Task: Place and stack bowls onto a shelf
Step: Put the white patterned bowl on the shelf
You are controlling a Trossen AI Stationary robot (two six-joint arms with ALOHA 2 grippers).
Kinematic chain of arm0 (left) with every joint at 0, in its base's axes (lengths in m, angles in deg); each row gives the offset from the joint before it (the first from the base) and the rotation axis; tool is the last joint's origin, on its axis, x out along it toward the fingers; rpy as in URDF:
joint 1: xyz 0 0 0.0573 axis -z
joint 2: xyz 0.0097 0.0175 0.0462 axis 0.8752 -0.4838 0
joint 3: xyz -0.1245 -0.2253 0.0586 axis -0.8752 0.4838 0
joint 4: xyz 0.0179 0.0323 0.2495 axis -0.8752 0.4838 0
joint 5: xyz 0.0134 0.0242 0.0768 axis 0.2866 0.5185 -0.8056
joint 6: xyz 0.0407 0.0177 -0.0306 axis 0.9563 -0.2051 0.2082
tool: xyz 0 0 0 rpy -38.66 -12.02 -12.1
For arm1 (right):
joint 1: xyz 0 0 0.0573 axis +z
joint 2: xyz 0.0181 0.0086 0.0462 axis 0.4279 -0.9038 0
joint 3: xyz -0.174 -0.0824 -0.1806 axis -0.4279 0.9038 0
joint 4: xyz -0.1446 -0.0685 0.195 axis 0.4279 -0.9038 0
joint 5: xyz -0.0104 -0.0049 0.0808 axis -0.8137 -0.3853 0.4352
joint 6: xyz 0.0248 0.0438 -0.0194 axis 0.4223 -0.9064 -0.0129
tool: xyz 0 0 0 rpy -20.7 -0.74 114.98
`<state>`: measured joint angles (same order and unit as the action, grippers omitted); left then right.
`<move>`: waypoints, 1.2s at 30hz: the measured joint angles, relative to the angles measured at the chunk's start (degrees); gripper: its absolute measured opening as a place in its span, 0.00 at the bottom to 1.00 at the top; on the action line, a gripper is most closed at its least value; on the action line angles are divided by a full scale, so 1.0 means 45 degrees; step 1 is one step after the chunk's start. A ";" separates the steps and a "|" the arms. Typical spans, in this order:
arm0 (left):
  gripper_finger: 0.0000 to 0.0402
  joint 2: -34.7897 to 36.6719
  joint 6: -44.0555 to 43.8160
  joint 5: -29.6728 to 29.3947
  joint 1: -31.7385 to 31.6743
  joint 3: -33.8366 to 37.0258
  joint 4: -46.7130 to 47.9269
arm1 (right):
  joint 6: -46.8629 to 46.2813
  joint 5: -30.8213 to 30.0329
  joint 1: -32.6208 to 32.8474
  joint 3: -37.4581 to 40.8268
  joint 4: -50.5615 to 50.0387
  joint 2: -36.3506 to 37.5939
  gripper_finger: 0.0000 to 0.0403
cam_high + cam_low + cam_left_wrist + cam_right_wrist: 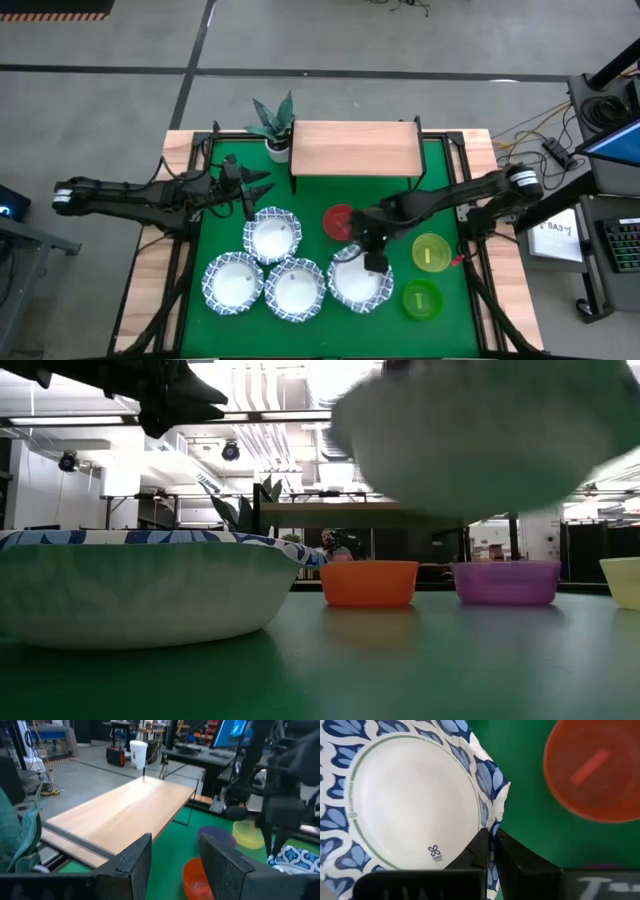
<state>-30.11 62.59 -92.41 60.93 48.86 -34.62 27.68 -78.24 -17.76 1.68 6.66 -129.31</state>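
Four white bowls with blue wavy rims sit on the green mat: three [272, 235], [233, 282], [294, 288] rest on their bases, and the fourth [360, 280] is in my right gripper [372, 262], which is shut on its rim. The low view shows this bowl [480, 430] raised above the mat. The red bowl [340, 222], yellow bowl [430, 252] and green bowl [421, 298] stand nearby; the purple bowl [505, 582] is hidden under my right arm in the high view. My left gripper [262, 188] hovers open, left of the wooden shelf [355, 150]. My right gripper pinches the white bowl's blue-patterned rim [492, 822] between its two fingers [480, 851], one over the inside and one outside. The fingers come from above, pointing down. The bowl's underside [480, 430] hangs clear of the mat.
A potted plant [272, 125] stands at the shelf's left end. The shelf top [125, 810] is bare wood. The green mat [320, 200] is framed by black rails. Cables and equipment lie off the table's right side.
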 joint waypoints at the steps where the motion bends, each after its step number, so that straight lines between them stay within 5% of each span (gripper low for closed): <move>1: 0.37 -0.0001 0.0007 0.0000 0.0000 -0.0001 -0.0086 | 0.0051 -0.0004 -0.0094 0.0000 0.0154 0.0300 0.03; 12: 0.37 0.0029 0.0546 0.0005 0.0000 -0.0025 -0.0797 | 0.0170 -0.4442 -0.2826 -0.1952 0.0073 0.2345 0.03; 24: 0.37 0.0033 0.0578 0.0005 0.0000 -0.0025 -0.0840 | 0.0278 -0.4120 -0.7550 -0.3788 0.0018 0.0495 0.03; 36: 0.37 0.0033 0.0578 0.0005 0.0000 -0.0024 -0.0812 | 0.1001 -0.3332 -0.8482 -0.4605 0.0118 -0.1372 0.03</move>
<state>-29.96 65.19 -92.38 60.93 48.75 -38.27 32.19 -93.24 -55.93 -19.05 7.19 -135.49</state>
